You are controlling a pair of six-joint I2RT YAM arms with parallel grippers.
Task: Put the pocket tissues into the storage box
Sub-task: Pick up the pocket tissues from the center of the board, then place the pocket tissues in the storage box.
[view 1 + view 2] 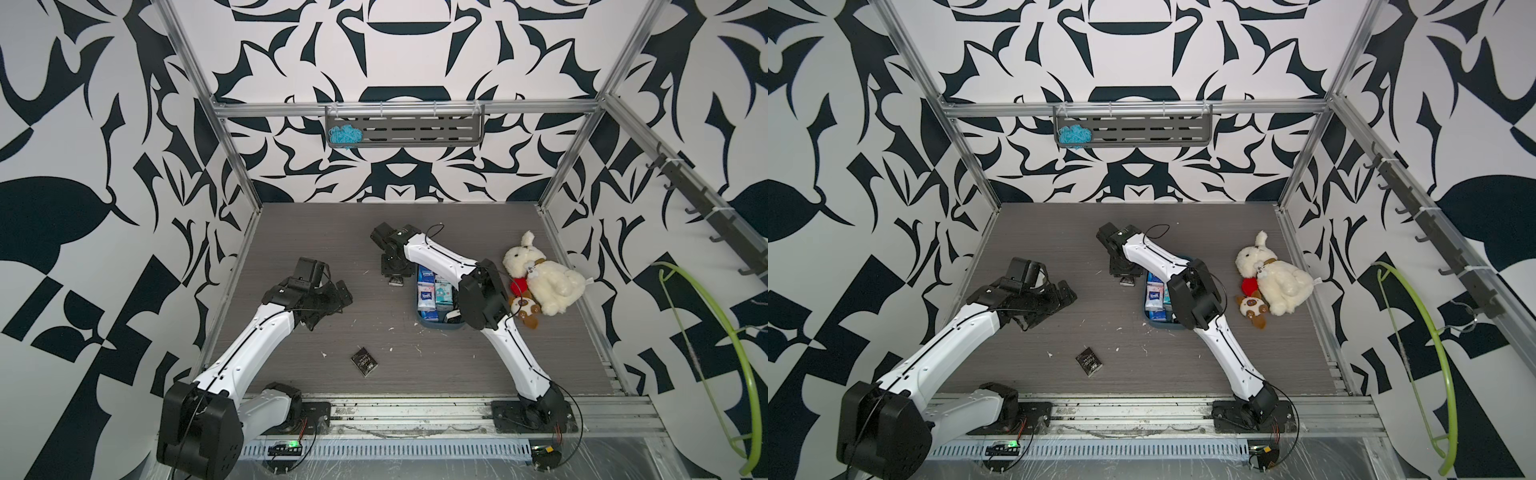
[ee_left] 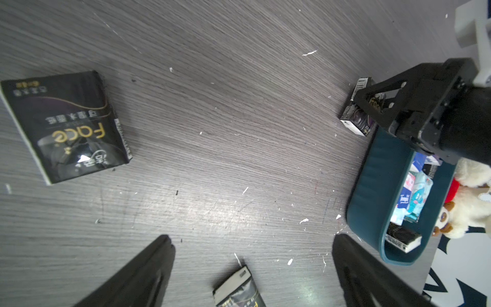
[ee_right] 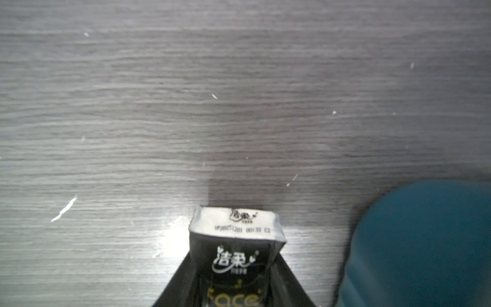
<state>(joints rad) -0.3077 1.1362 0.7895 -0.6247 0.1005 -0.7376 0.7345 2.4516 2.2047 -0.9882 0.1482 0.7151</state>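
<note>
The right tool (image 3: 235, 265) is pinching a black packet (image 3: 236, 226) from both sides. The white end of the packet points toward the front edge of the bench; I cannot tell whether the packet touches the bench. The storage box (image 3: 425, 239) stands just beside it.

The left tool (image 2: 252, 236) is spread wide and holds nothing. Only the left wrist view shows a second black packet (image 2: 236, 289) lying on the bench at the left of that view; in both top views the tool hides this one.

A third black packet (image 1: 365, 362) lies flat near the front edge of the bench, well apart from both tools, with bare bench all around it. So three black packets are outside the box.

Inside the box a fourth black packet (image 2: 401, 235) lies at the near end. The coloured packets (image 1: 426, 291) in blue, pink-white and teal lie in the rest. The right arm covers part of them, so I cannot count them.

A white plush toy (image 1: 540, 278) and a small brown plush toy (image 1: 524, 309) lie near the right wall of the box.
</note>
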